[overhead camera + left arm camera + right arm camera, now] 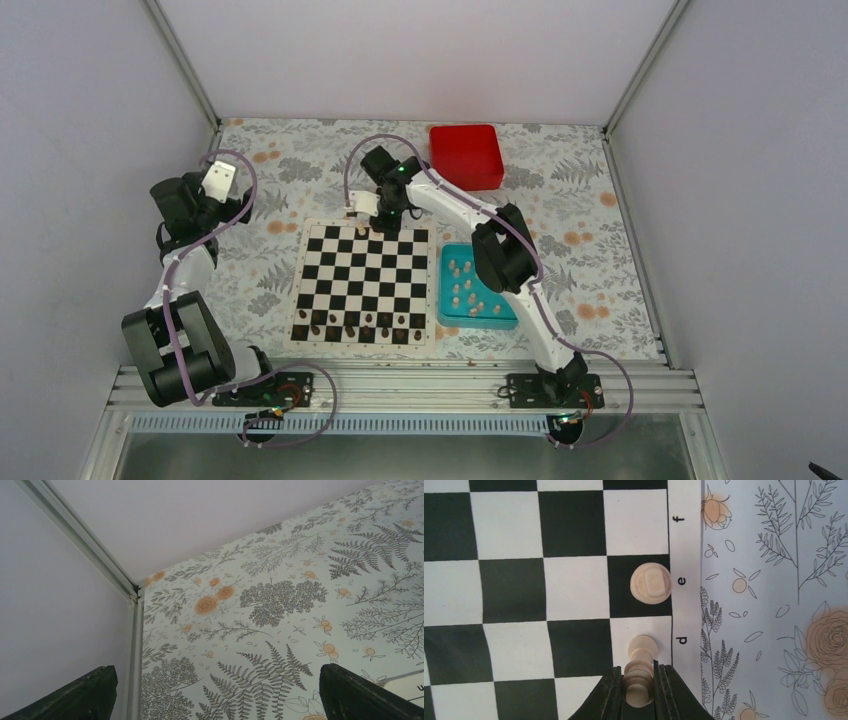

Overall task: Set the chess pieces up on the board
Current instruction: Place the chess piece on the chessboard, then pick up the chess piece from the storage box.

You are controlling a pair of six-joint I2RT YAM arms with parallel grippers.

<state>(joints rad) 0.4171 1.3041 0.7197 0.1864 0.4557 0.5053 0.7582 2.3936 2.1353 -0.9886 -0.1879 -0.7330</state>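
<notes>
The black-and-white board (362,285) lies mid-table. My right gripper (638,674) is at the board's far edge (358,220), shut on a pale chess piece (642,652). The piece's round base is over the white square marked d, at the border; I cannot tell whether it touches. On the black square marked e beside it stands another pale piece (650,582). More pale pieces (468,290) lie in the teal tray (441,292), right of the board. Raised at the far left, my left gripper (218,178) is open and empty, and its dark fingers (80,695) frame bare tablecloth.
Dark brown pieces (350,325) line the board's near rows. A red box (466,155) sits at the back, right of centre. The enclosure's white walls and metal corner post (131,630) stand close to the left gripper.
</notes>
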